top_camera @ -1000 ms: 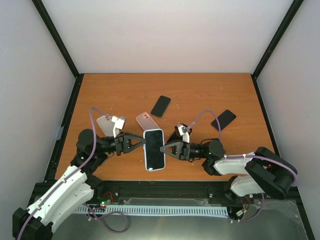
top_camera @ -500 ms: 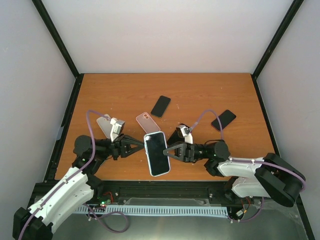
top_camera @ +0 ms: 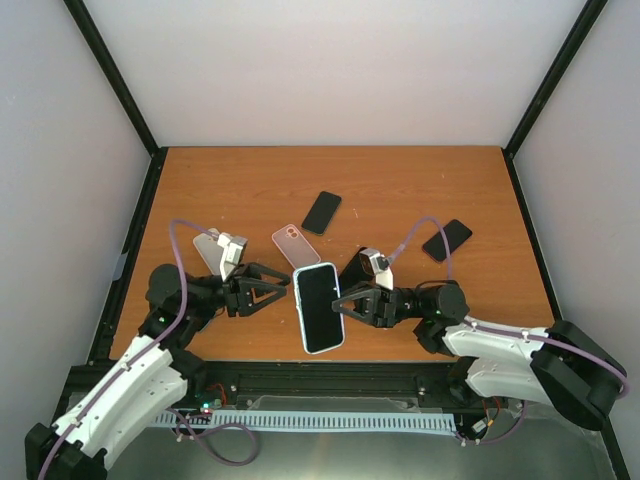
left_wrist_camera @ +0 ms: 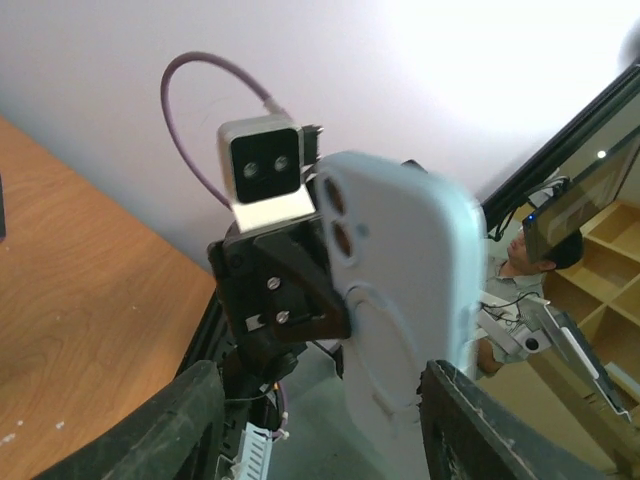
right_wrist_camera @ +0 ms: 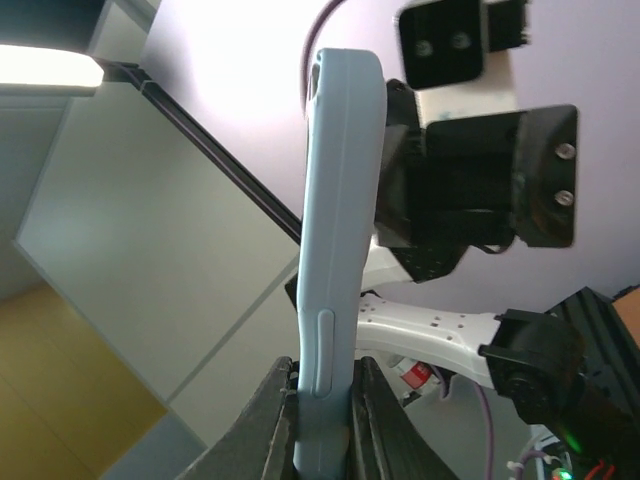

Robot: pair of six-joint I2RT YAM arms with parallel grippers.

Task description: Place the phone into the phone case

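Above the near edge of the bench, the phone — seated in a pale blue case — is clamped by the right tool. The left tool is spread apart, just clear of it. Farther back, a pink case is seen lying flat.

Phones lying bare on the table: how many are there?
2. One phone lies mid-table beyond the pink case; the other phone lies further right. More could be hidden.
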